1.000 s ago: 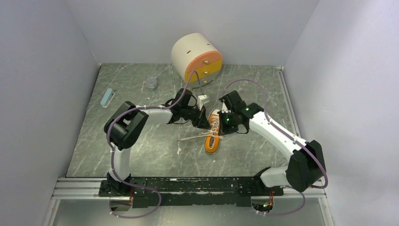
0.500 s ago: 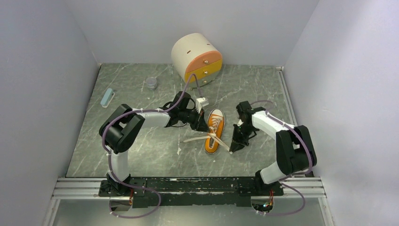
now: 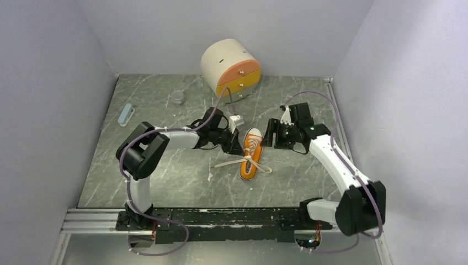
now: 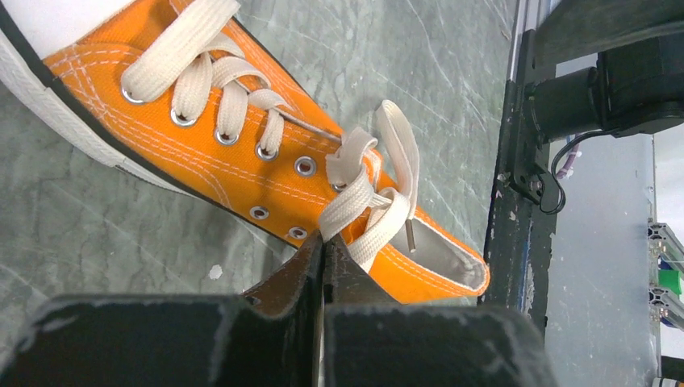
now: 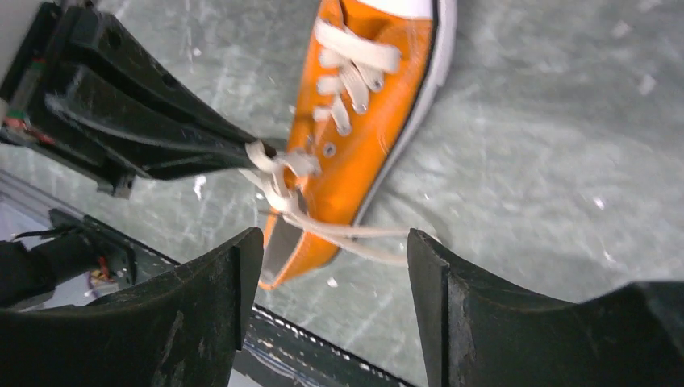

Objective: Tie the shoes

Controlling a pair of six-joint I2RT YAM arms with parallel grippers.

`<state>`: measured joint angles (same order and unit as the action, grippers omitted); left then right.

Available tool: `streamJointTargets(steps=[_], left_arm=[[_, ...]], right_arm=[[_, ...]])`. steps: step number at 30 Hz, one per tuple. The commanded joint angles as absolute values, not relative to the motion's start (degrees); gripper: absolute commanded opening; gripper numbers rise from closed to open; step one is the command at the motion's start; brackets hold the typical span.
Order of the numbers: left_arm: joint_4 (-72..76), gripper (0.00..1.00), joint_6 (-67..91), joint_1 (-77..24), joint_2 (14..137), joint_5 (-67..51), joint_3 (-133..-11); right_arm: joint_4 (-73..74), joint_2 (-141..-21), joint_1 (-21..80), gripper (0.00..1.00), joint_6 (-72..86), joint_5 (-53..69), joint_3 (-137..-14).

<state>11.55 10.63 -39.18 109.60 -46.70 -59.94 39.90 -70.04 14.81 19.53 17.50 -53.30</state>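
Right now the left end effector (image 4: 323,244) is pinching a white lace (image 4: 352,203) of the small orange canvas sneaker (image 3: 251,152), which is lying mid-way across the grey marbled bench (image 3: 182,176). The right end effector (image 5: 331,242) is hovering wide and empty. My guess is it should be grabbing the loose strand low and pulling evenly outward.

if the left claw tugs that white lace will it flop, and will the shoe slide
Probably floppy: the white lace drapes in soft flat loops, ends trailing on the table. The orange sneaker looks small and light, so a tug from the left claw may drag it.
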Motion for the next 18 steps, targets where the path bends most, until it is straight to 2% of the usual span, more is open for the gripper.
streamJointTargets(steps=[1, 5, 10, 18], left_arm=[[9.5, 0.05, 9.0, -38.7, 107.8, -47.6, -61.9], [8.8, 0.05, 8.7, -38.7, 107.9, -47.7, -62.4], [9.2, 0.05, 9.1, -38.7, 107.7, -47.9, -61.9], [9.1, 0.05, 9.4, -38.7, 108.0, -48.5, -62.4]], right_arm=[[30.1, -77.3, 14.1, 0.69, 21.4, 25.9, -51.0], [32.1, -76.3, 14.0, 0.65, 32.2, 23.0, -46.2], [38.9, -75.1, 14.0, 0.57, 40.0, 12.1, -42.6], [33.8, -74.5, 14.3, 0.52, 45.6, 11.5, -36.3]])
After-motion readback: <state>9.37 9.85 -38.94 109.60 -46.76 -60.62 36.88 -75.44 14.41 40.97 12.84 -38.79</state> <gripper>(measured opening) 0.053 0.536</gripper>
